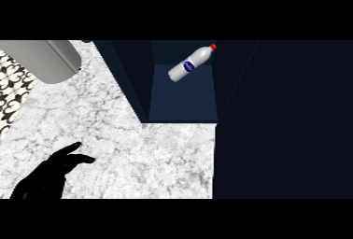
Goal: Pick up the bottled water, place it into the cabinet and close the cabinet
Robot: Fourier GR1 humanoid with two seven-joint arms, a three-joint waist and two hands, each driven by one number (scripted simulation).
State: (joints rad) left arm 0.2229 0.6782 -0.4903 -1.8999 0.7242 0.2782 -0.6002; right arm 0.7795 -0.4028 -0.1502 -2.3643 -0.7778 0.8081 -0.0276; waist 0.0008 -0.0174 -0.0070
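The white plastic water bottle with a red cap and blue label (191, 64) lies inside the dark blue cabinet (183, 100), on its blue inner floor, near the back of the opening. The bottle is well apart from the black left hand (50, 175): taking the cabinet as landmark, the hand shows in front of the cabinet and off to its left, above the white-grey marbled stone table (158, 154), at the lower left of the head view. The bottle lies up and to the right of the hand, with the cabinet's left wall and bare table between them.

The bottle's long axis runs diagonally. The red cap points to the upper right, toward the cabinet's back right; the base points to the lower left, toward the cabinet's left wall.

The left hand is open: its fingers are extended and spread, pointing up and right toward the cabinet, and it holds nothing. The right hand does not show.

To the left of the cabinet, at the table's far edge, lies a grey rounded metal object (52, 58), with a black-and-white patterned surface (12, 91) beside it.
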